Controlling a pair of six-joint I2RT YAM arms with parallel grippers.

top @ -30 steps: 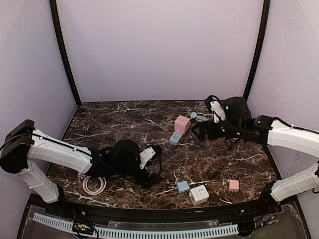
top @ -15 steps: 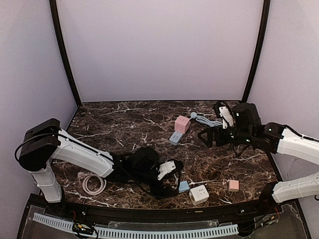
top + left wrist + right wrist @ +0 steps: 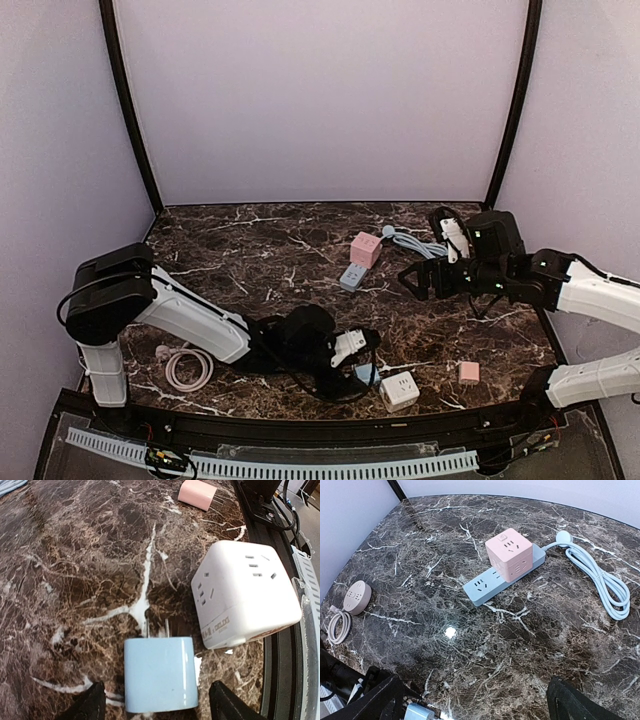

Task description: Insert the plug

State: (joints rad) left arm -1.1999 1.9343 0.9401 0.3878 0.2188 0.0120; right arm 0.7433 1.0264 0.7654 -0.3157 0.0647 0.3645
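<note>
Left pincer (image 3: 360, 362), top view: low at near tabletop (image 3: 250, 250) edge, jaws spread around light-blue plug (image 3: 367, 374); left wrist view: plug flat between parted fingers (image 3: 92, 702), ungripped, white cube socket (image 3: 245, 597) just beside; right wrist view: right pincer (image 3: 480, 702) wide open, pink cube (image 3: 508, 555) on blue strip (image 3: 485, 585)

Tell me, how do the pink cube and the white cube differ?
Colour: the pink cube is pink, the white cube is white. Place: the pink cube sits on top of the blue-grey power strip toward the back, while the white cube rests directly on the table near the front edge, beside a light blue plug. Both are cube-shaped with socket holes in their faces.
</note>
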